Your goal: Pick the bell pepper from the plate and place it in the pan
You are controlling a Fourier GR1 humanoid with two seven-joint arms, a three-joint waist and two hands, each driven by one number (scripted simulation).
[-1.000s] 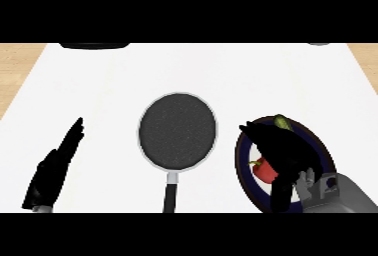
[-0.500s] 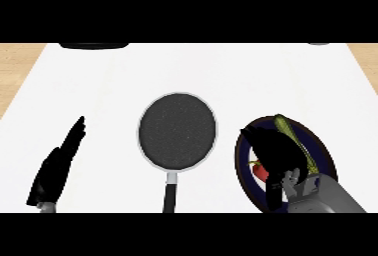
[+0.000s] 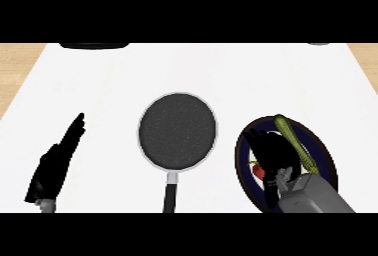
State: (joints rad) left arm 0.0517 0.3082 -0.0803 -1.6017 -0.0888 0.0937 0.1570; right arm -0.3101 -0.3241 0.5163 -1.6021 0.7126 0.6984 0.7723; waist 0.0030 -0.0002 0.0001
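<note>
Right hand [image 3: 275,152] lay over plate [image 3: 323,152], right of pan [image 3: 178,131]; hold on bell pepper [image 3: 257,171] could not be told.
Left hand [image 3: 59,160], open and straight, rested left of pan.

Showing a matt, finely speckled dark grey coating inside the pan [image 3: 178,131], ringed with a thin pale rim looking like brushed metal. Running into a short silvery metal neck and a plain black handle [image 3: 170,196], dull as plastic. Presenting a smooth, matt white counter [image 3: 221,70], bordered at both sides by pale wood [image 3: 18,60] with faint grain. Giving a smooth, ceramic-like dark blue to the plate [image 3: 322,150]. Showing smooth red skin on the bell pepper [image 3: 258,172] and rough, ridged yellow-green on the long vegetable [image 3: 293,141]. Reading as flat matt black on the left hand [image 3: 57,162] and right hand [image 3: 272,150], and as smooth matt grey, like painted metal or plastic, on the forearm [image 3: 314,196].
</note>
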